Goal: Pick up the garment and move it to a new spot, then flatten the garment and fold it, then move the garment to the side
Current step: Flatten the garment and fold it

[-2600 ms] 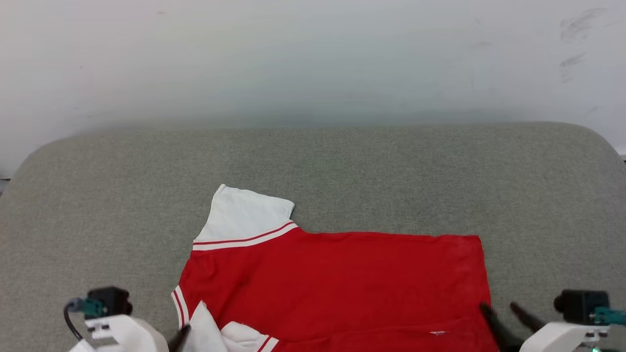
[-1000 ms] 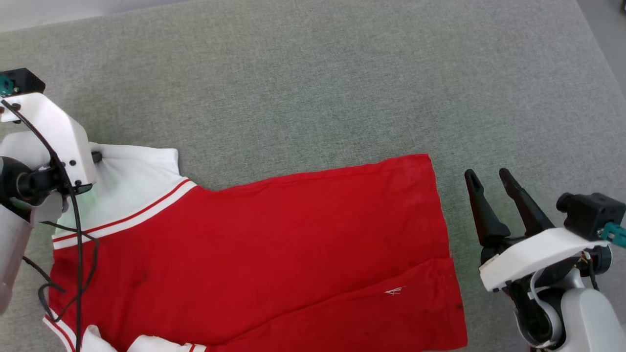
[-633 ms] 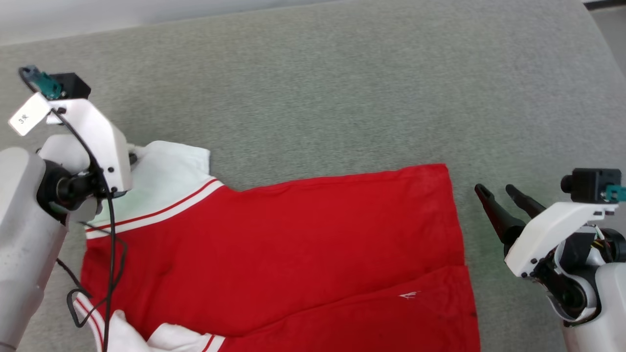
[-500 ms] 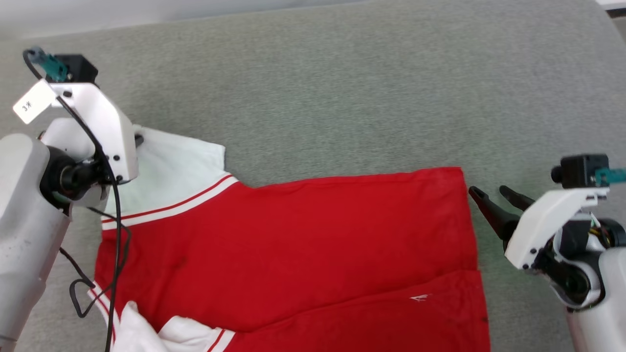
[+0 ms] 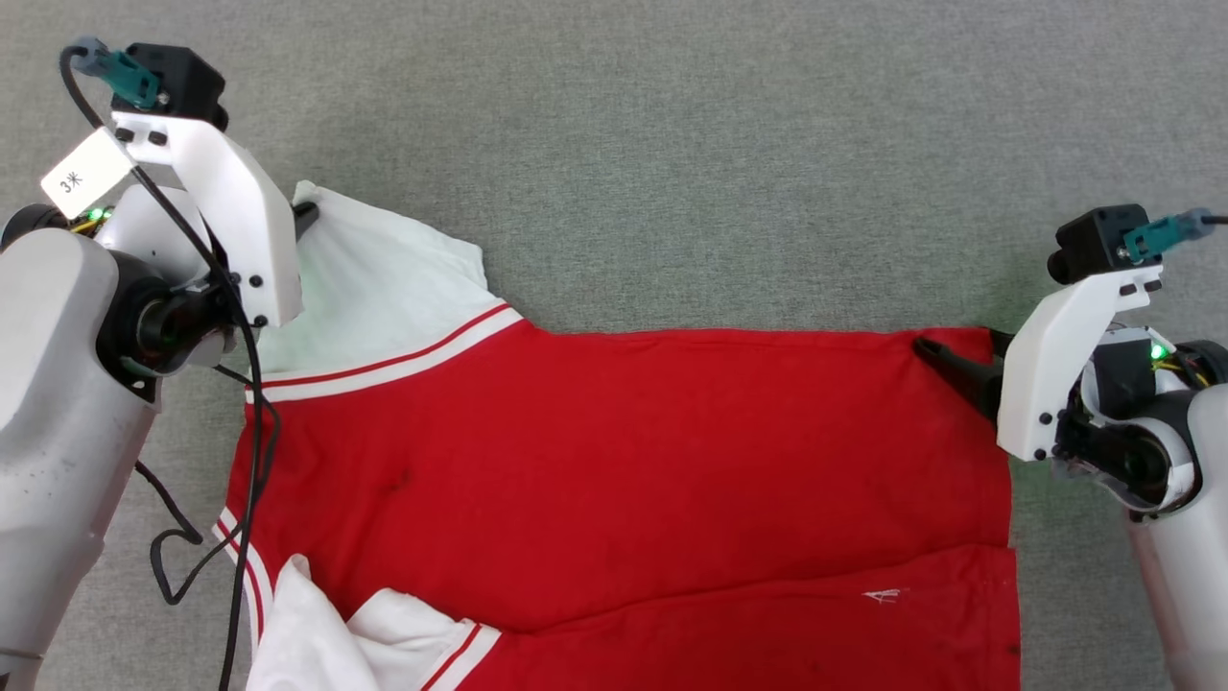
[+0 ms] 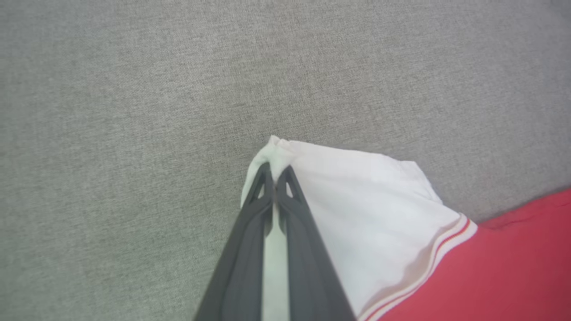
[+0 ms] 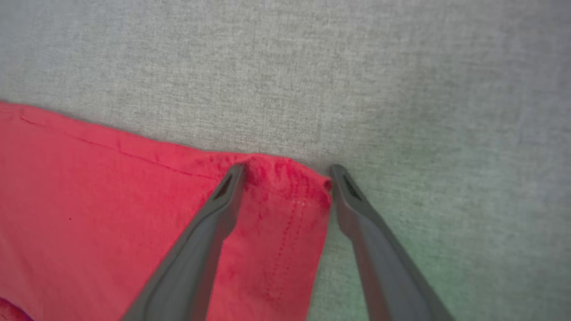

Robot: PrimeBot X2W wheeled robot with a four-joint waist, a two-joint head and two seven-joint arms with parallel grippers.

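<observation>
The red jersey (image 5: 624, 461) lies spread on the grey surface, with one white sleeve (image 5: 384, 278) stretched toward the upper left. My left gripper (image 5: 305, 213) is shut on that sleeve's tip; in the left wrist view its fingers (image 6: 290, 209) pinch the white corner (image 6: 279, 149). At the jersey's far right hem corner (image 7: 290, 178), my right gripper (image 7: 287, 171) is open, one finger on the red cloth and one just off its edge. Its dark finger (image 5: 945, 363) rests on that corner in the head view. A tiny white logo (image 5: 885, 596) shows near the lower right. No number print shows.
The other white sleeve (image 5: 374, 643) lies crumpled at the jersey's lower left. My left arm's black cable (image 5: 254, 413) hangs over the jersey's left edge. Grey fabric surface (image 5: 672, 144) stretches beyond the jersey on the far side.
The head camera has tilted down, shifting the whole picture. My right gripper has moved left from beside the jersey to straddle its far hem corner. The left gripper has closed on the sleeve.
</observation>
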